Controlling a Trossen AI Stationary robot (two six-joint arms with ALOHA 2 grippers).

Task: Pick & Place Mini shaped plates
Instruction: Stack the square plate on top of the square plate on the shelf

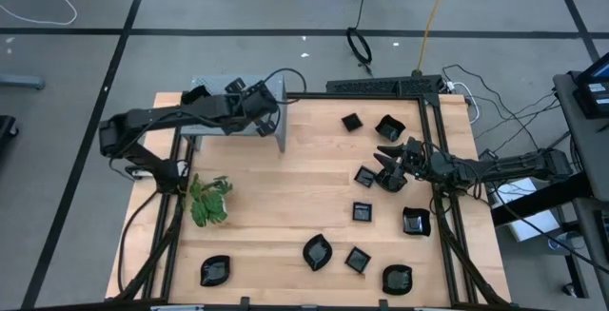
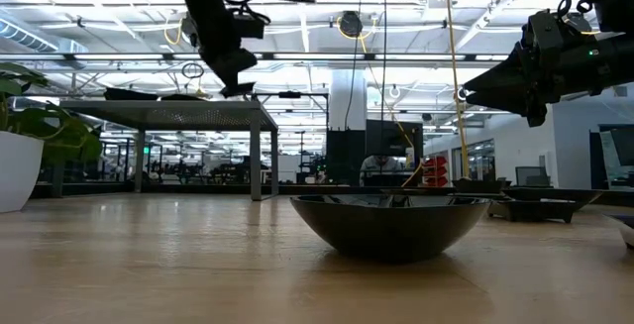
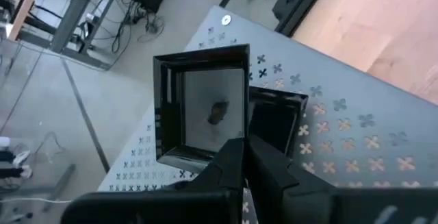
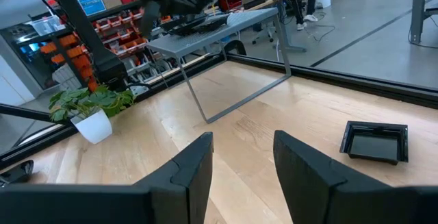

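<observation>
Left gripper (image 1: 259, 102) hung over the grey perforated metal shelf (image 1: 214, 126) at the table's far left, jaws pinched on the rim of a small glossy black square dish (image 3: 205, 107); in the left wrist view the dish sat tilted above the shelf top, apparently held there for setting down. A second dark dish seemed to lie just beside it on the shelf, partly hidden. Right gripper (image 1: 383, 156) hovered over the right half of the pale wooden table (image 1: 276, 197), jaws part open and empty, near a cluster of dishes, probably lining up its own pick. On the table I counted about ten glossy black mini shaped plates (image 1: 317, 251), mostly right and near edge. One green leafy potted plant (image 1: 208, 200) stood left, clear of both arms.
</observation>
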